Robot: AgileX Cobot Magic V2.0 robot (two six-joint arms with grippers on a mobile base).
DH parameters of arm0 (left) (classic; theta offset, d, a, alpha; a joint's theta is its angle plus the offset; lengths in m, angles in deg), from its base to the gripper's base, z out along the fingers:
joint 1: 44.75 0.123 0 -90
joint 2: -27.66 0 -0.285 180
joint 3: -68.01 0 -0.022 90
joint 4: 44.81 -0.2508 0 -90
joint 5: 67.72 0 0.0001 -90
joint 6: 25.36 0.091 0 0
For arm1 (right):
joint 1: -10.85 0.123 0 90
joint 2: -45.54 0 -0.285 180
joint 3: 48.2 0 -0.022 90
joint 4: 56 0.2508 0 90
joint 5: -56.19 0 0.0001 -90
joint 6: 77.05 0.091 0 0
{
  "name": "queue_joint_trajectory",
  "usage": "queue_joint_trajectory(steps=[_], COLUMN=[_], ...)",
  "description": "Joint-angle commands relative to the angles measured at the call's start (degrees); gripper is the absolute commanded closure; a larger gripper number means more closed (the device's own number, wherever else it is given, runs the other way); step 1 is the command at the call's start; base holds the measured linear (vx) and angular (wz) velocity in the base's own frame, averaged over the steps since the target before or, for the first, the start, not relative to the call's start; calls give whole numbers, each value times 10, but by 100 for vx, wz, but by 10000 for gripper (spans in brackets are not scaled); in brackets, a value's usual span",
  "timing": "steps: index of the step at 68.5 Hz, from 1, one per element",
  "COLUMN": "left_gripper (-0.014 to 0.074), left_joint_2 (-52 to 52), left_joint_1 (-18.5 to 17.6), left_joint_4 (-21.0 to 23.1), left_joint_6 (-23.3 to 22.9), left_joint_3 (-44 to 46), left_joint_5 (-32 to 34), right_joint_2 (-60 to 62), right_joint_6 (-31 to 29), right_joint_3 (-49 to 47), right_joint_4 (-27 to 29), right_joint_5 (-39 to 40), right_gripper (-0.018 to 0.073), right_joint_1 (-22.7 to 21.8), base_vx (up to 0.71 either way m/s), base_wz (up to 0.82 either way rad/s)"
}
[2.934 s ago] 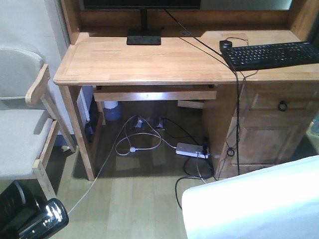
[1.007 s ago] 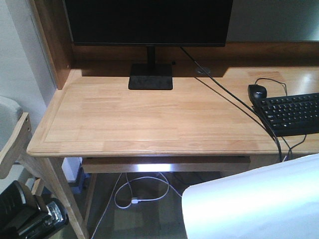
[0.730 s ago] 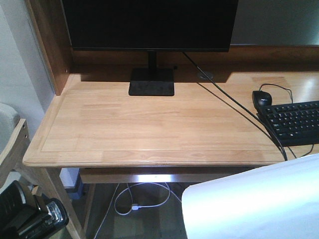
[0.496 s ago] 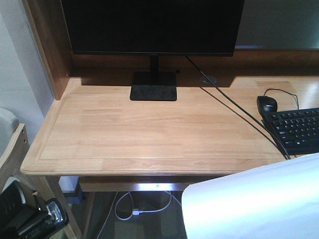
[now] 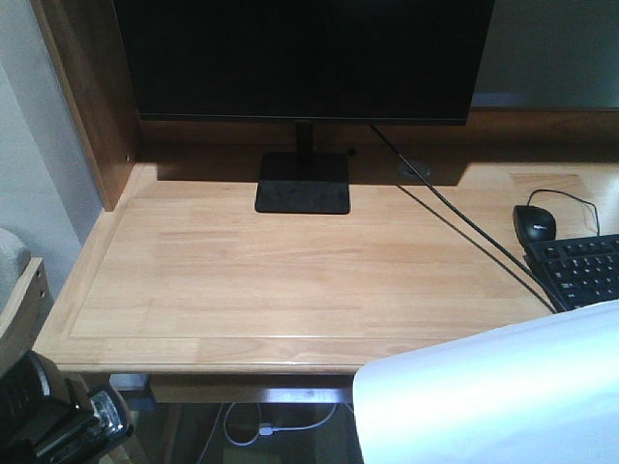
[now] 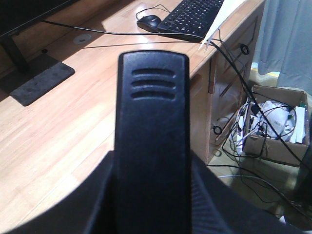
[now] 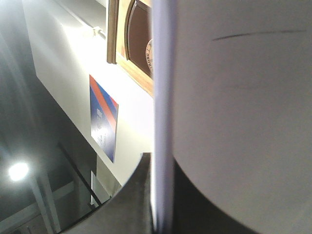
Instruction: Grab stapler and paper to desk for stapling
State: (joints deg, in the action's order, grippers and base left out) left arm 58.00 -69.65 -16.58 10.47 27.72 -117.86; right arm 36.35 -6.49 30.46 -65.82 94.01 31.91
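The black stapler (image 6: 152, 97) fills the middle of the left wrist view, and my left gripper (image 6: 152, 168) is shut on its sides. In the front view it shows at the bottom left as a black and shiny shape (image 5: 92, 425), just off the desk's front left corner. The paper (image 5: 493, 396) is a broad white sheet at the bottom right. In the right wrist view it runs edge-on (image 7: 163, 122) between the jaws of my right gripper (image 7: 161, 200), which is shut on it. The light-wood desk (image 5: 290, 280) lies directly ahead, below both held things.
A black monitor (image 5: 300, 58) on a square base (image 5: 303, 195) stands at the back of the desk. At its right lie a black mouse (image 5: 535, 223) and keyboard (image 5: 580, 271), with a cable (image 5: 455, 227) crossing the top. A cardboard box (image 6: 275, 126) and cables sit on the floor.
The view has closed in on the desk, which now fills the frame, with the monitor larger and the floor nearly gone. The stapler and the paper stay held in the same corners.
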Motion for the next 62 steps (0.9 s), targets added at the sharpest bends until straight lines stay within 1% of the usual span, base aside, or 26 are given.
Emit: queue_joint_trajectory(steps=[1,62], left_gripper=[603,603], left_joint_2=[4,4], left_joint_1=[-2,-2], left_joint_4=[28,28], left_joint_6=[1,1], left_joint_3=[17,17], left_joint_5=[55,55], right_joint_2=[-7,-7], right_joint_6=[-7,-7], right_joint_3=[-16,-16], right_joint_4=[-2,-2], right_joint_5=[34,34], right_gripper=[561,561], right_joint_1=[1,1], base_vx=[9,4], base_wz=[2,0])
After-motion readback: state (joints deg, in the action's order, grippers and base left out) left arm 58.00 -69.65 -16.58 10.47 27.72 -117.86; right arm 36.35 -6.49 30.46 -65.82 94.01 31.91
